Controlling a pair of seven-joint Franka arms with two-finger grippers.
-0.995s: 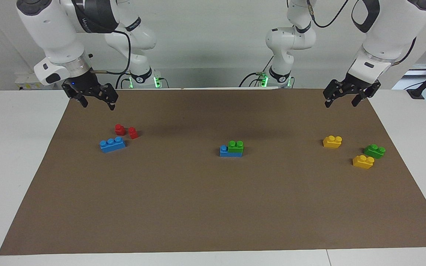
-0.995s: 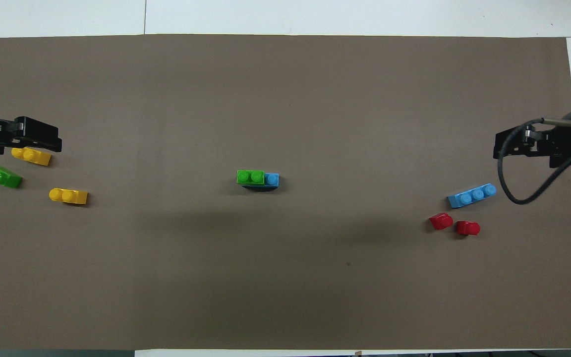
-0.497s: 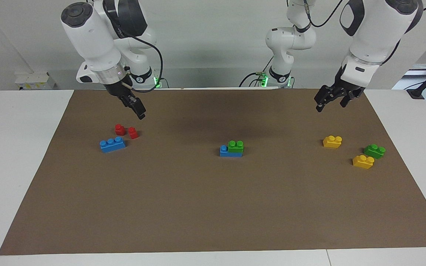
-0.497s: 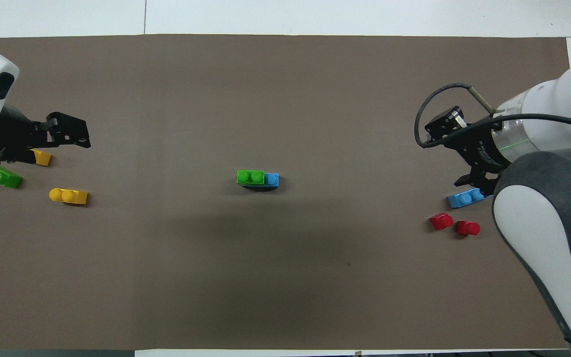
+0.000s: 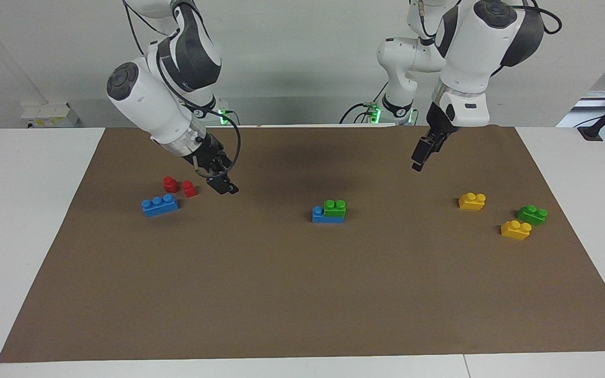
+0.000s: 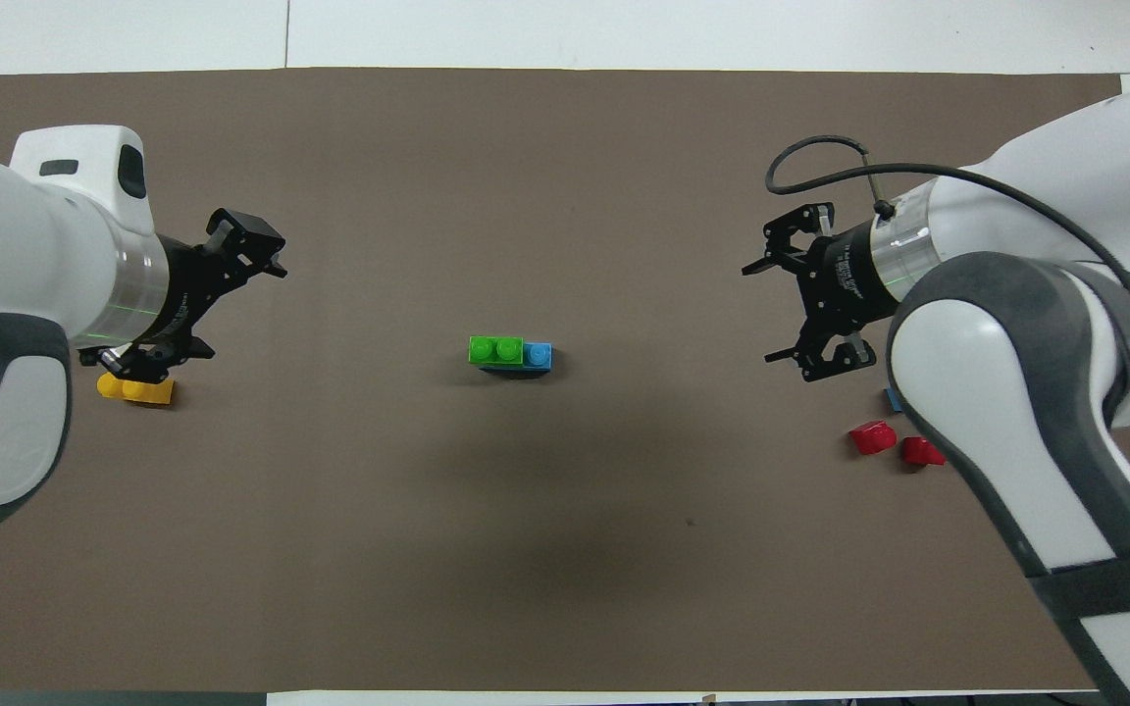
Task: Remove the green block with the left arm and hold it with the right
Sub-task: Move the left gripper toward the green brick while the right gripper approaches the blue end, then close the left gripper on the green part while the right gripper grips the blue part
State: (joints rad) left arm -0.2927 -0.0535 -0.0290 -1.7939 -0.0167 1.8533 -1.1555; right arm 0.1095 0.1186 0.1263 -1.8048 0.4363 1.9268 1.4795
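In the facing view, the green block [image 5: 335,208] sat pressed onto a blue three-stud brick [image 5: 327,215] at mid-tabletop. The right tool [image 5: 222,181] hung empty at the stack's nine o'clock, beside two red single-stud bricks [image 5: 179,186]; the left tool [image 5: 421,155] hung empty at its two o'clock. In the overhead view, the green block [image 6: 495,350] covered the blue brick's [image 6: 538,355] end toward the left arm. The left tool [image 6: 249,245] and the right tool [image 6: 793,299] both showed fingers spread wide, gripping nothing. The block looked light, rigid and slick; gripping its flat long sides seemed best, with the blue brick's exposed end pinned.
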